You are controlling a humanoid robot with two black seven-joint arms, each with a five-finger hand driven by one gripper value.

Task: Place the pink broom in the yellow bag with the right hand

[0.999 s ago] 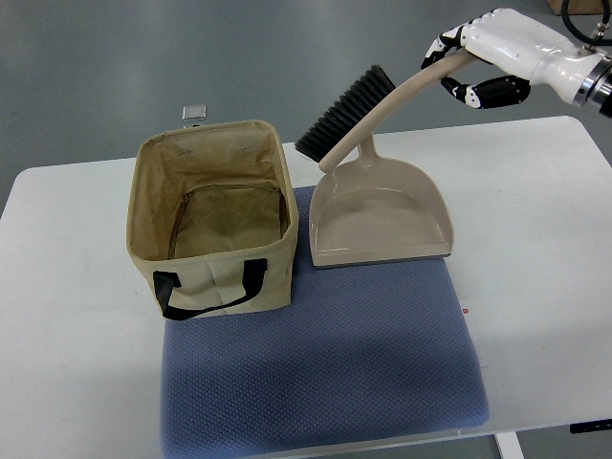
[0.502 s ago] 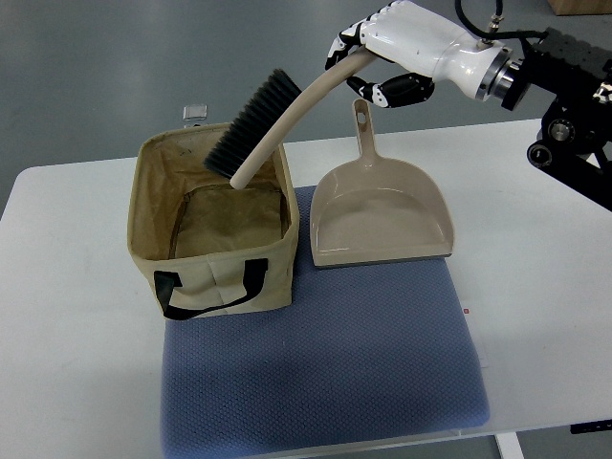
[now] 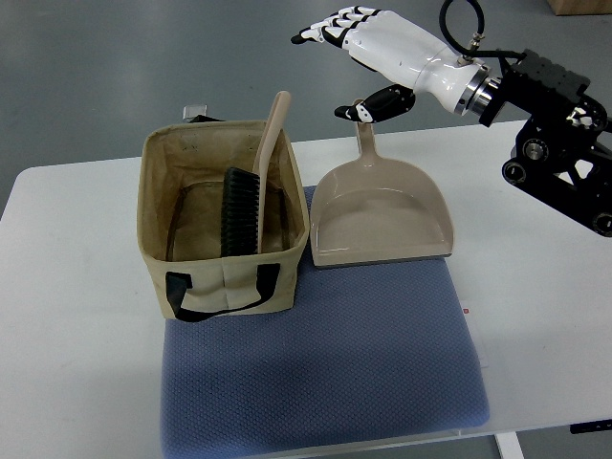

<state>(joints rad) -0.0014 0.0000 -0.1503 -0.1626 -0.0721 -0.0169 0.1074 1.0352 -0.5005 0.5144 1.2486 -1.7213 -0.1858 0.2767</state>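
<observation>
With the broom (image 3: pixel 251 196) sitting inside the bag (image 3: pixel 222 222), bristle head down near the bottom and handle leaning up past the far rim, the step in hand looks like the pull-away, not the drop. Right hand (image 3: pixel 354 53) is up at far right of the bag, fingers spread, thumb apart, holding nothing, well clear of the broom handle. Left arm isn't in view.

To finish well, IMO:
- Lift the hand up and back to the right first; don't sweep left over the bag, since the handle tip sticks above the rim and a knock could tip the broom out or drag the bag.
- Watch the dustpan (image 3: pixel 381 215), just right of the bag on the blue mat (image 3: pixel 325 373); its handle points to the far side, right under the thumb, so go up before going sideways.
- Keep fingers open so nothing hooks on the way out.
- Bag is soft-sided w/ a black strap on the near wall, so it probably shifts easily; no contact w/ the rim.

Broom is at a slant, just let go and likely still settling; how firmly the head is seated can't be told. Worktop (image 3: pixel 535 239) to the right is the safe side for parking.
</observation>
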